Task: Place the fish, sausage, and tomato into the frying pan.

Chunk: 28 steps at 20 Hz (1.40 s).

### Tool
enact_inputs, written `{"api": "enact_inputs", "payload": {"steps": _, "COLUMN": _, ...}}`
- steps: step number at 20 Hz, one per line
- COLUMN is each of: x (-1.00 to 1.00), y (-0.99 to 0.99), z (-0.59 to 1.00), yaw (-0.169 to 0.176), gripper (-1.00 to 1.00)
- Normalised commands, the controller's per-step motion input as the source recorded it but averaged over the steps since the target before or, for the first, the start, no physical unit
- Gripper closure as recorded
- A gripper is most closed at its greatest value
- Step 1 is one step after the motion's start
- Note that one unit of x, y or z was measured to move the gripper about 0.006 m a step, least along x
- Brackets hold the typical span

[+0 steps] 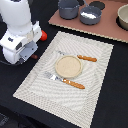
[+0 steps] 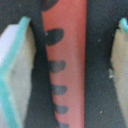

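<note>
In the wrist view my gripper (image 2: 65, 70) is open, its teal-edged fingers (image 2: 15, 75) standing on either side of the sausage (image 2: 65, 60), a red-orange stick with dark grill marks. Dark gaps show between both pads and the sausage. In the exterior view the gripper (image 1: 22, 50) is low over the black table at the exterior view's left, and only a small reddish end of the sausage (image 1: 34, 56) shows beside it. The tomato (image 1: 44, 35) peeks out behind the arm. The blue-grey frying pan (image 1: 90, 20) stands at the back with a white shape (image 1: 90, 14) inside, seemingly the fish.
A grey pot (image 1: 68, 8) stands beside the pan on a brown board (image 1: 107, 31). A bowl (image 1: 123, 17) is at the far right. A striped placemat (image 1: 95, 85) holds a tan plate (image 1: 67, 66), an orange-handled knife (image 1: 87, 58) and a fork (image 1: 70, 82).
</note>
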Motion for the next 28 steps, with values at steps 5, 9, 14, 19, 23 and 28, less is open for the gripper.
{"api": "enact_inputs", "payload": {"steps": 5, "x": -0.21, "y": 0.01, "z": 0.02, "yaw": 0.058, "gripper": 1.0}}
{"api": "enact_inputs", "payload": {"steps": 9, "x": 0.03, "y": 0.15, "z": 1.0, "yaw": 0.024, "gripper": 1.0}}
{"api": "enact_inputs", "payload": {"steps": 14, "x": 0.29, "y": 0.47, "z": 1.0, "yaw": 0.0, "gripper": 1.0}}
{"api": "enact_inputs", "payload": {"steps": 19, "x": 0.79, "y": 0.69, "z": 1.0, "yaw": 0.0, "gripper": 1.0}}
{"api": "enact_inputs", "payload": {"steps": 23, "x": 1.0, "y": 0.77, "z": 1.0, "yaw": 0.0, "gripper": 1.0}}
{"api": "enact_inputs", "payload": {"steps": 28, "x": 0.94, "y": 0.78, "z": 1.0, "yaw": 0.0, "gripper": 1.0}}
